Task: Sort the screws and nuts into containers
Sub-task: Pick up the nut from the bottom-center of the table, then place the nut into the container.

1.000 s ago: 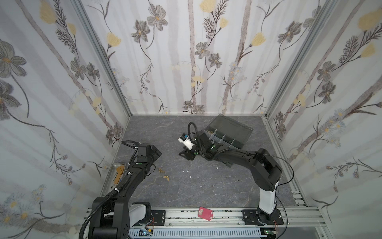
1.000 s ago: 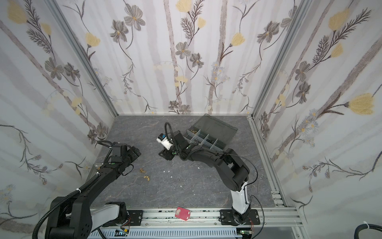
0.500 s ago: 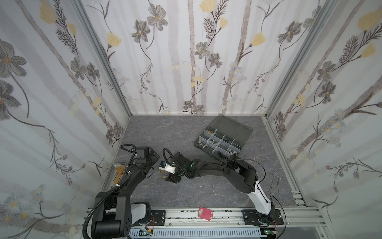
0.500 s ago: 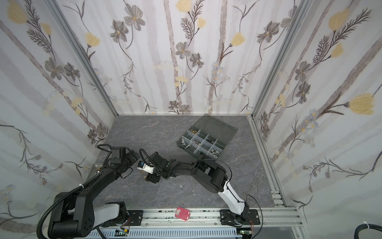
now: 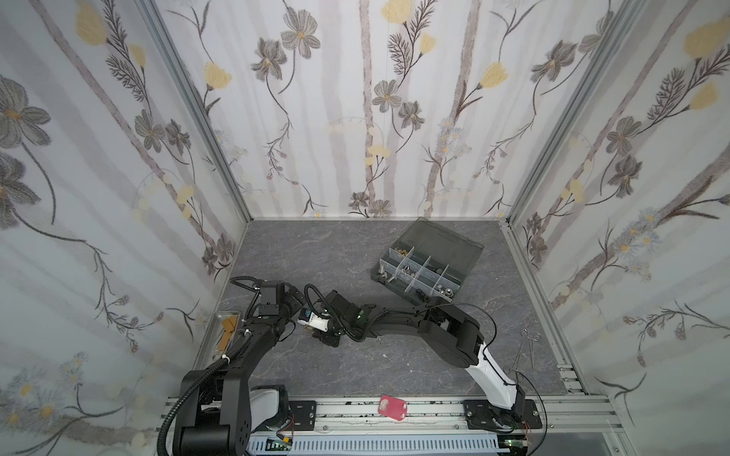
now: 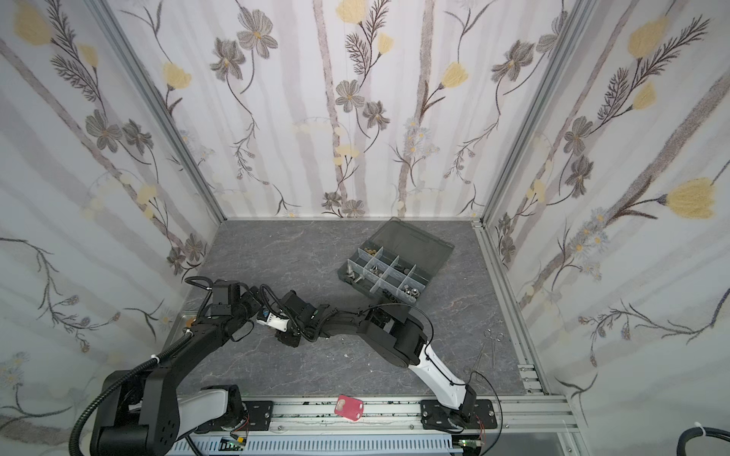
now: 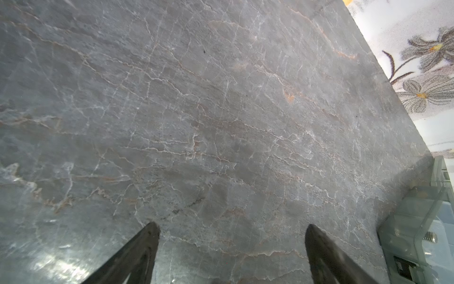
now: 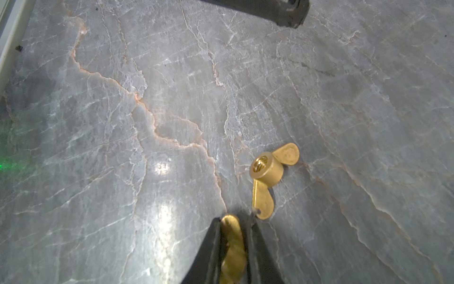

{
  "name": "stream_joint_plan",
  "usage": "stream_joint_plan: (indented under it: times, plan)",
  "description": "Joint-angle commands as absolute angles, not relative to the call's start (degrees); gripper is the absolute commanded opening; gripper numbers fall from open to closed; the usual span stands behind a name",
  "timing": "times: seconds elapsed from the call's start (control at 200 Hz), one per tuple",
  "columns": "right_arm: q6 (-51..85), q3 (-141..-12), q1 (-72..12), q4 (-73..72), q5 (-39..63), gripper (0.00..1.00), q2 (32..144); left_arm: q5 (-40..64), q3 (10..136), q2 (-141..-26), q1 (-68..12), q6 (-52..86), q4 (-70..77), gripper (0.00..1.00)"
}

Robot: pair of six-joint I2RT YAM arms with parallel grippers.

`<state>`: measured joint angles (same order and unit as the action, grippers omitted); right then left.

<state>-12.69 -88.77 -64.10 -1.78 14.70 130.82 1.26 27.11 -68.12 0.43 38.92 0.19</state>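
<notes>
Moved off organizer box (image 5: 445, 241): right gripper (image 8: 233, 221) clamped on wing nut (image 8: 232, 246), second wing nut (image 8: 267, 172) just beside tips; left gripper (image 7: 232, 228) jaws apart.

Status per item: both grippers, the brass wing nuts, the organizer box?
right gripper: shut on a wing nut.
held wing nut: pinched between the fingers.
loose wing nut: lying on the table, ungripped.
left gripper: open, empty.
organizer box: lid open.

Table (image 5: 316, 252) open back-left and front. Box (image 5: 446, 243) blocks back-right; scissors (image 5: 531, 347) right edge, tray (image 5: 231, 316) left edge; left arm (image 5: 253, 347), right arm (image 5: 399, 327) bunched mid-left.
</notes>
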Motion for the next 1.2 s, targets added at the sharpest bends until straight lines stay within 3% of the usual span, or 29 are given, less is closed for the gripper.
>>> stream_joint_plan:
  times: [0.0,0.305,0.774,1.054,1.194]
  plan:
    - [-13.1,-87.8,-63.6,2.5,15.3,0.12,129.2,1.1,26.9,-67.3,0.5,38.0,1.6,0.93]
    - [-11.0,-81.5,-60.0,-1.6,20.1,0.0,120.0,1.9,27.4,-64.8,-0.1,37.3,3.5,0.94]
    - [-5.2,-71.5,-43.6,-5.2,21.6,0.0,106.3,-1.7,34.1,-62.6,-14.1,30.1,5.8,0.94]
    - [1.9,-76.7,-27.9,-3.6,10.6,0.0,108.9,2.2,36.9,-64.6,-24.2,23.3,12.9,0.94]
    - [2.6,-83.6,-23.1,-1.1,10.2,0.0,115.0,2.3,36.3,-66.7,-25.4,23.0,15.7,0.94]
